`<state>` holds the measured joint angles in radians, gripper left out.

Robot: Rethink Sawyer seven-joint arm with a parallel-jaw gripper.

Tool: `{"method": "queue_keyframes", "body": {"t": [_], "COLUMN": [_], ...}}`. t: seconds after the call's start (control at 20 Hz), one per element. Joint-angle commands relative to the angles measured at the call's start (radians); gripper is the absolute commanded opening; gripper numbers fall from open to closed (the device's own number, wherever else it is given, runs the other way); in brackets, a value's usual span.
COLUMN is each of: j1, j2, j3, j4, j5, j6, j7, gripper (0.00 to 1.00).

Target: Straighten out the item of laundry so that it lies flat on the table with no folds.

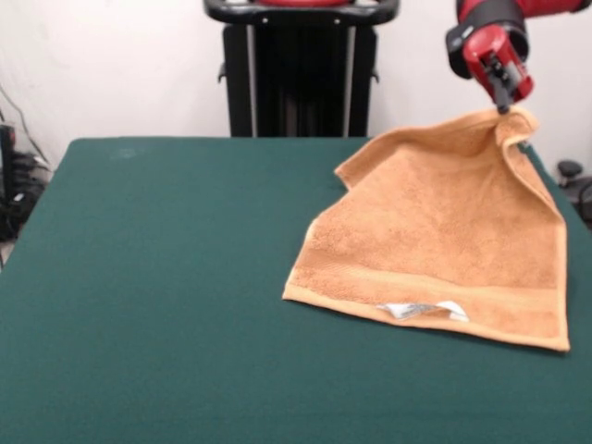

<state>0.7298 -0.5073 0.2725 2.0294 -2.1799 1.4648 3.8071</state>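
The orange-tan terry towel (pixel 444 231) is on the right side of the dark green table (pixel 166 277). Its near hem, with a border band and a small white care tag (pixel 424 310), lies on the table. Its far corner is lifted off the table, so the cloth slopes up to the upper right. My gripper (pixel 504 104), red and black, comes down from the top right and is shut on that lifted corner. The far edge of the towel sags in a soft fold from the gripper down to the left.
The robot's black pedestal (pixel 301 74) stands beyond the table's far edge at the top centre. The towel's right edge is close to the table's right edge. Some dark gear (pixel 569 176) shows past the table's right side.
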Motion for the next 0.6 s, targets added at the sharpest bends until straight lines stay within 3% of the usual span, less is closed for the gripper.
{"method": "queue_keyframes", "body": {"t": [0.05,0.6], "j1": [0.029,0.050], "j2": [0.064,0.119], "j3": [0.090,0.105], "j4": [-0.055,-0.103], "j5": [-0.063,-0.062], "j6": [0.108,0.151], "j7": [0.350,0.342], "gripper": [0.00,0.00]}}
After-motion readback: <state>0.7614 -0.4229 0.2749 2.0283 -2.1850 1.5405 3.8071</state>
